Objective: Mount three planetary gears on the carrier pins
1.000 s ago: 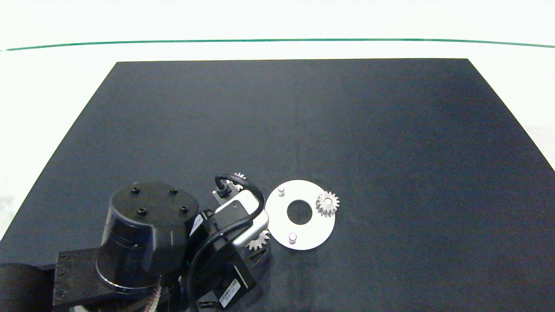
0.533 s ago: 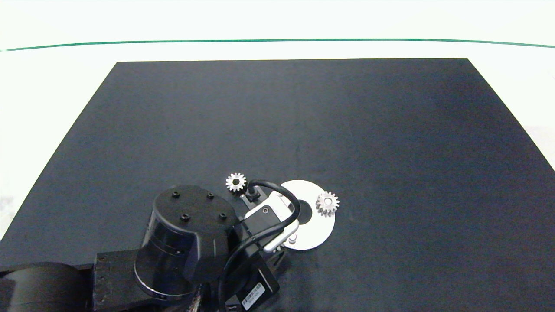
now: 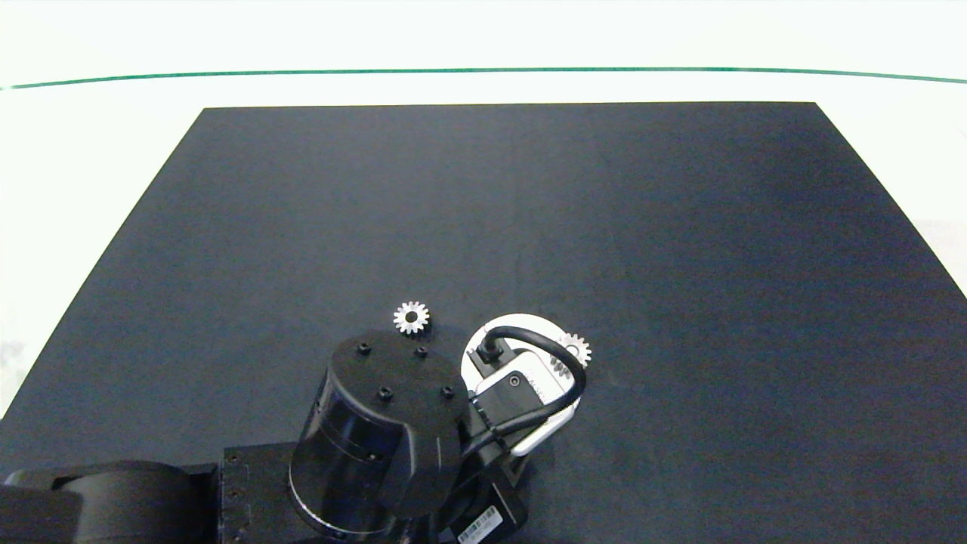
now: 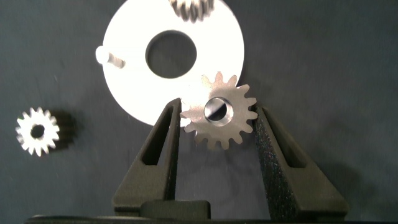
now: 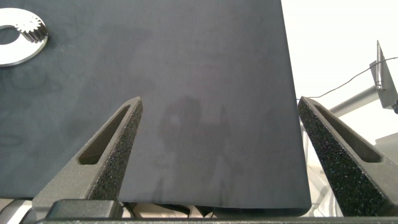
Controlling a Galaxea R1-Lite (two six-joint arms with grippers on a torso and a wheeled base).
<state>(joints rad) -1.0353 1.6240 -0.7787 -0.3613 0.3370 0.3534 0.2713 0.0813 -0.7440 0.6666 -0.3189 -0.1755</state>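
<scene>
The left gripper (image 4: 217, 121), two dark grey foam-faced fingers on a black arm entering from the near left of the table, is clamped on a small silver-grey toothed metal gear (image 4: 219, 118), one finger on each side of its teeth. In the left wrist view the held gear sits over the near edge of the flat white disc with a large centre hole (image 4: 134, 93), and something pale shows through its bore, possibly the top of a pin, though that view does not settle it. From above, the arm's wrist and its black cable cover most of the disc (image 3: 470, 349).

On the disc, one short pale round peg (image 4: 107, 57) stands bare and upright. At the disc's far-right rim a second silver gear (image 3: 577, 349) sits on its pin, partly hidden by the cable. A third silver gear (image 3: 411, 317) lies flat on the black mat (image 3: 529, 204), beyond the arm and just left of the disc, apart from it.

The right gripper (image 5: 221, 134) hovers off the mat's right side, well away, its fingers spread wide with nothing between them.
</scene>
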